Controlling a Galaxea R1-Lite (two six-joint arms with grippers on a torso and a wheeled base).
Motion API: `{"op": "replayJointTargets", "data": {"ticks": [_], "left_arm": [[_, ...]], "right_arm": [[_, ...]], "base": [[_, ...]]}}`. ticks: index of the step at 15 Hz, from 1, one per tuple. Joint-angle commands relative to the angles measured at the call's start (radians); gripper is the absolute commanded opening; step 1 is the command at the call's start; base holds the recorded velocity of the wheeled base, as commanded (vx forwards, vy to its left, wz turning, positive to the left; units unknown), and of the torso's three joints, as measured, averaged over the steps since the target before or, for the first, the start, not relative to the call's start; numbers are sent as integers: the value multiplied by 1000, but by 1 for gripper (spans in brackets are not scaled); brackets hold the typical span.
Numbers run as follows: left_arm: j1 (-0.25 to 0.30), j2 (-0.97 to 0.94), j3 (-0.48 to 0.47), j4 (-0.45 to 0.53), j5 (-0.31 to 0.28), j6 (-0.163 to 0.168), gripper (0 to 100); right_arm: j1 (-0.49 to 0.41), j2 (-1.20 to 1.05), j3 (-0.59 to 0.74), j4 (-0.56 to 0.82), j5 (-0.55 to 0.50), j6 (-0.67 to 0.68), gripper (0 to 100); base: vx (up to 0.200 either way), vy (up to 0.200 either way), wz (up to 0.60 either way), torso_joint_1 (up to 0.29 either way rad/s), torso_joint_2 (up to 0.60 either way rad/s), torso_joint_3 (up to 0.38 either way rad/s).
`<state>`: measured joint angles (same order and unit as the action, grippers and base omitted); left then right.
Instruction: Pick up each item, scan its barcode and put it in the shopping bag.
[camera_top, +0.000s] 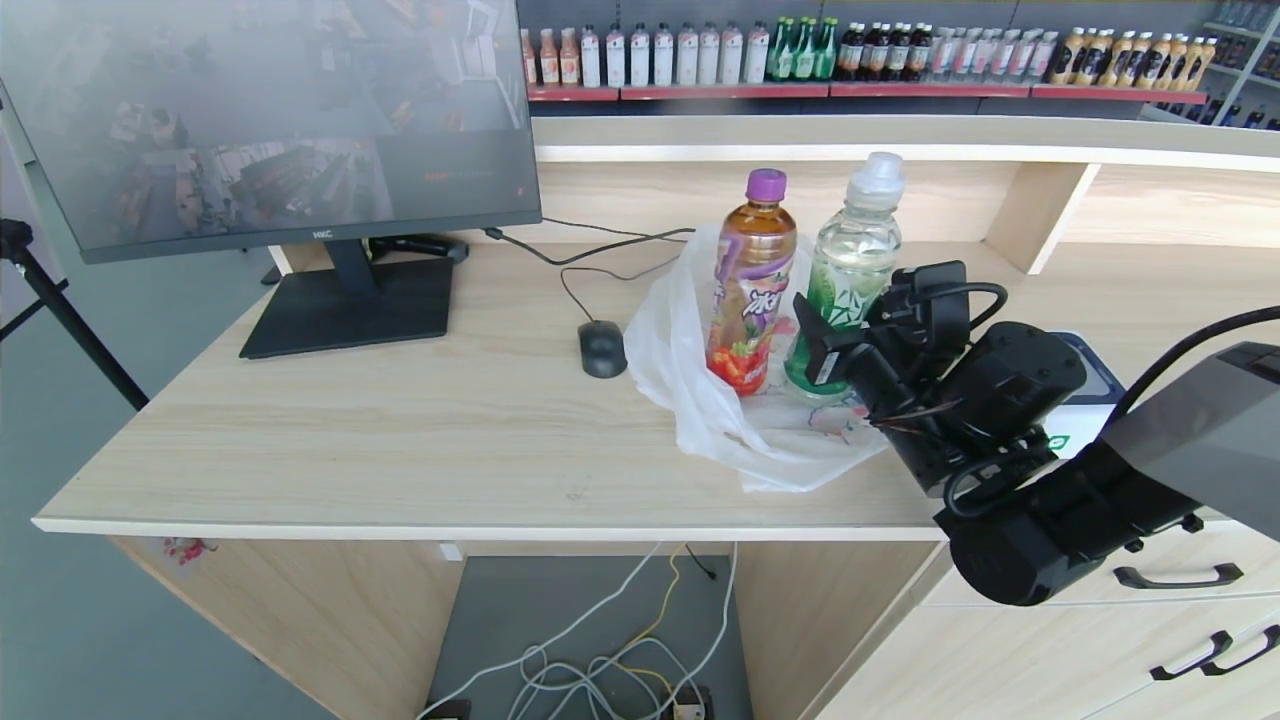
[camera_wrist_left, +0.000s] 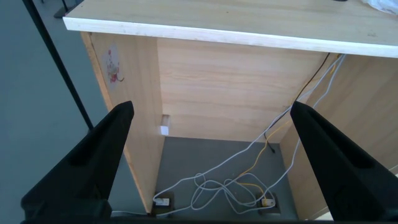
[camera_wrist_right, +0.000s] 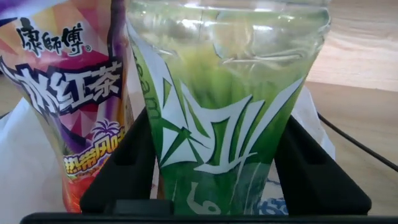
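Jaws: right gripper (camera_top: 815, 350) is opening around the green bottle (camera_top: 850, 270) low on its body; left gripper (camera_wrist_left: 211, 155) gapes wide, empty.
Bottle: upright inside the shopping bag (camera_top: 700, 410), beside the tea bottle (camera_top: 752, 280).
Handling: probably full and heavy, thin-walled, slick label; hold mid-body, firmly without crushing.
Bag: limp, on the table (camera_top: 400, 430).

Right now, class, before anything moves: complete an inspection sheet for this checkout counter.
Surface: pale wooden counter, level.
Job's things: tea bottle and green-labelled bottle upright, side by side, in the crumpled white shopping bag.
Clutter: monitor, mouse.
Grippers: right gripper with jaws opening around the green-labelled bottle's sides; left gripper open, low before the counter's opening.
Cables: black leads behind the mouse; white and yellow wires on the floor beneath.
Surroundings: drinks shelf behind, drawers to the right.
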<state>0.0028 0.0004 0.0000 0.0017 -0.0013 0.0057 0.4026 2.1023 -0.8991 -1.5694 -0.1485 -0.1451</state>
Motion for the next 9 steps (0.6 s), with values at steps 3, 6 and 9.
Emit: {"op": "replayJointTargets", "data": {"ticks": [3,6,9], "left_arm": [[0,0,0,0,1,0,100],[0,0,0,0,1,0,100],[0,0,0,0,0,0,100]], "right_arm": [[1,2,0,-1,0,1,100],[1,1,0,-1,0,4,100],[-1,1,0,-1,0,7,100]], "base": [[0,0,0,0,0,0],[0,0,0,0,0,0],[0,0,0,0,0,0]]}}
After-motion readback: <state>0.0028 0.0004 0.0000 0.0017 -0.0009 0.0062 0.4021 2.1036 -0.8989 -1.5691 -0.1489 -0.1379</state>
